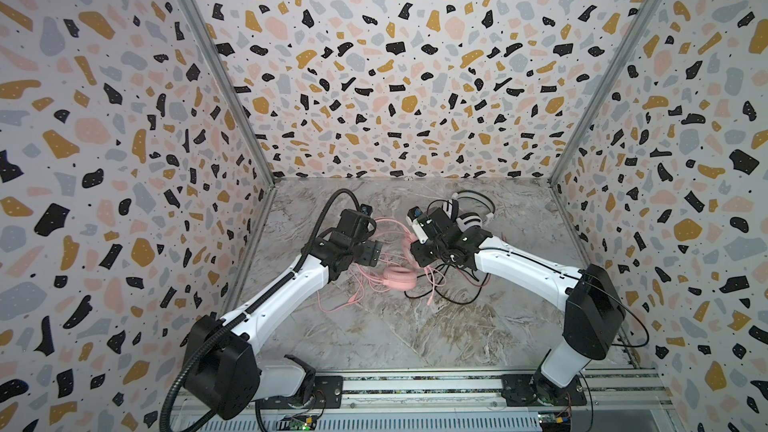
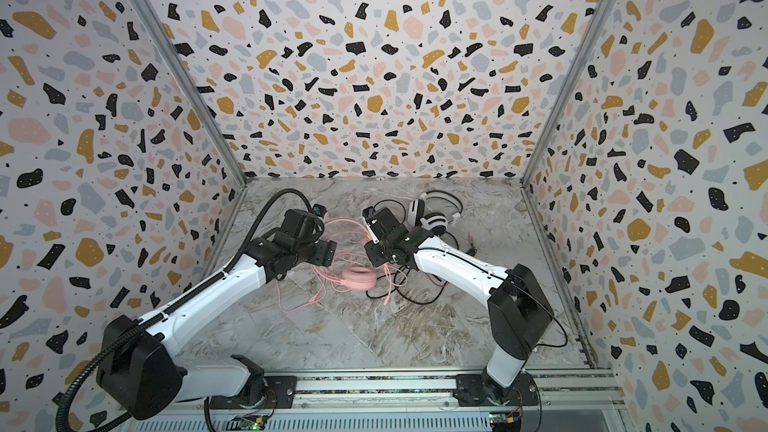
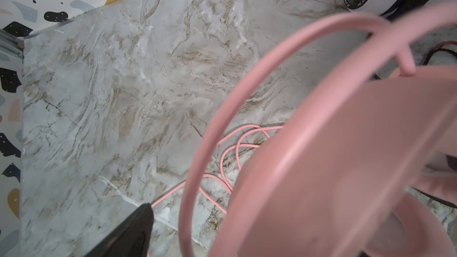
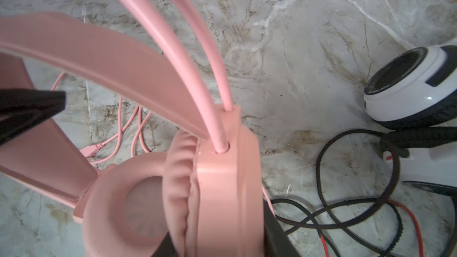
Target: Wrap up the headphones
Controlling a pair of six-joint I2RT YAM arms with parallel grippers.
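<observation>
The right tool [image 4: 217,233] is partly closed on one ear cup of the pink headset [image 1: 399,278]. In the right wrist view a dark finger [image 4: 273,228] presses against the cup's hard outer shell, and its partner shows on the cushion side. The grip holds that cup on edge with the thin twin bands arching up from it. The headset's second cup hangs lower, cushion ring facing up, close to or on the worktop [image 1: 374,338]; I cannot tell which.

The left tool [image 1: 376,253] sits just beside the pink headset, on the side away from the right tool. Its jaws stand wide. Only one finger [image 3: 131,231] shows in the left wrist view. That finger is clear of the pink shell and band, with bare worktop between them, so it has hold of nothing.

The pink cable [image 4: 92,150] lies slack in loose loops on the worktop around the pink headset, mostly on the left arm's side and in front of it.

The black-and-red cable [image 4: 319,166] sprawls in a tangle beside the pink headset on the right arm's side. A few pink strands cross it in both top views.

The white headset [image 1: 467,220] rests beyond the pink headset toward the back wall [image 1: 374,76], near it but not touching. It is partly hidden by the right arm's wrist in both top views.
</observation>
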